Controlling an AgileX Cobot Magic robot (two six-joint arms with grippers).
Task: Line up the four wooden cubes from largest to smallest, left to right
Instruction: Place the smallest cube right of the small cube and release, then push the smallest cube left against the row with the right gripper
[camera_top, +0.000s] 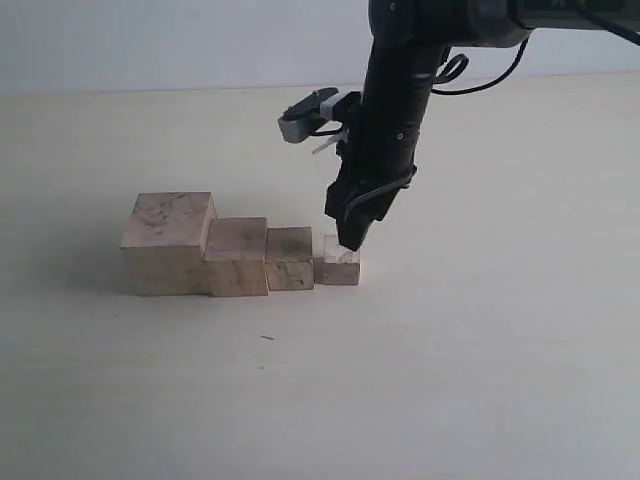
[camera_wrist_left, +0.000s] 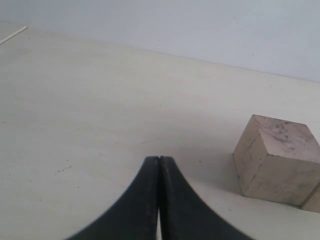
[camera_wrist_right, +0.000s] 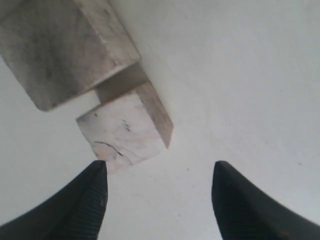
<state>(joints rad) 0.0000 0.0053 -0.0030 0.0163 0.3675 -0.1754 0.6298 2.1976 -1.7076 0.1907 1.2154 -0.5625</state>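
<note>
Exterior view: four cubes sit in a row on the pale flat tabletop (camera_top: 480, 380), sizes descending left to right: largest pale wooden cube (camera_top: 168, 243), second pale wooden cube (camera_top: 237, 257), darker tan wooden cube (camera_top: 289, 258), smallest pale wooden cube (camera_top: 340, 262). The first three touch. The smallest sits just beside the tan one with a thin gap. Order looks right, so I'd call the task nearly done. Main risk is the right gripper (camera_top: 352, 238), which hangs right over the smallest cube. If it drifts sideways while lifting, it could drag or twist that light cube out of line. Its tip is at or just above the cube's top, and I can't tell from here whether it touches.

Left wrist view: low risk. The left gripper (camera_wrist_left: 159, 167) has its fingers pressed together with nothing between them, over bare tabletop. The largest cube (camera_wrist_left: 277, 160) is near but apart from it.

Right wrist view: the risk is clearer here. The smallest cube (camera_wrist_right: 125, 132) is not centred in the right gripper (camera_wrist_right: 159, 192). It sits off toward one fingertip (camera_wrist_right: 95, 190), just beside its edge, so a sideways move or a squeeze would likely shove it. The gripper is spread wide and holds nothing. I can't tell whether it touches the cube. The tan cube (camera_wrist_right: 65, 50) lies just beyond, side facing side.
</note>
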